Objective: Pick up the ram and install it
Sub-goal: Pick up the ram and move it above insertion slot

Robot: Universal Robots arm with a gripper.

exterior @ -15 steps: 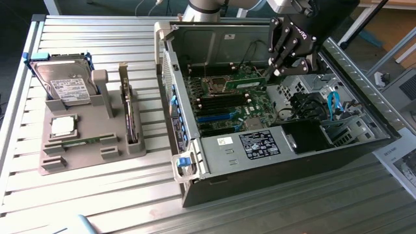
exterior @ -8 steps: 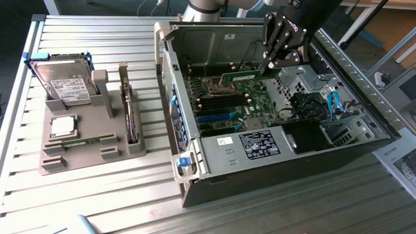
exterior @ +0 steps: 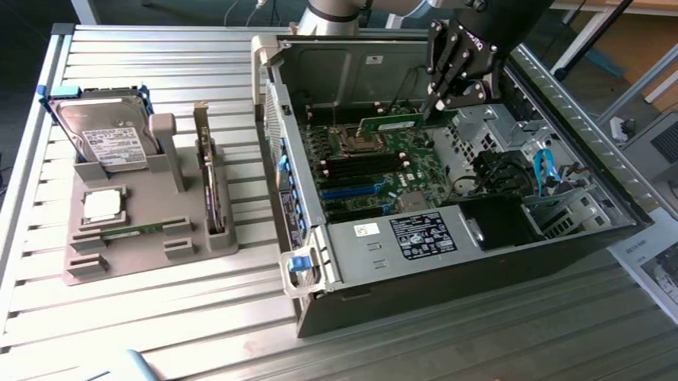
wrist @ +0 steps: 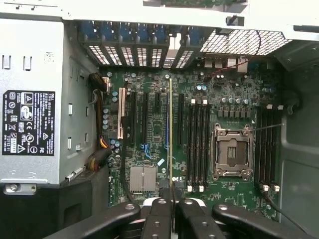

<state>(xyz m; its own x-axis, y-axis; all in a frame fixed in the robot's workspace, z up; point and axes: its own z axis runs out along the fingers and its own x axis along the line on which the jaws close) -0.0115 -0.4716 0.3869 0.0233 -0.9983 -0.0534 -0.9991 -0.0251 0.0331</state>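
The pick-up half of the job looks done, the installing half not. The gripper (exterior: 437,103) hangs inside the open computer case (exterior: 445,278), above the motherboard (exterior: 408,159), with its jaws clamped on one end of the ram (exterior: 392,125). The green stick juts out from the fingers and sits just above and beside the processor socket (exterior: 355,144), on the side of it nearer to the case's power supply (exterior: 424,236). In the wrist view the ram shows edge-on as a thin pale line between the two black fingers (wrist: 154,219), running parallel to the long black memory slots (wrist: 198,144) that flank the socket. It lines up just to the far side of the nearer bank of slots from the socket, not over one of them, though the raised viewpoint makes the exact offset hard to judge. Those slots look empty, and the stick appears to be held in the air rather than seated, so by my reading alignment over a slot and pressing home are not yet done. Well apart from the socket, outside the case toward the exterior view's left, a grey holder (exterior: 127,262) carries a hard drive (exterior: 106,139) and other parts.
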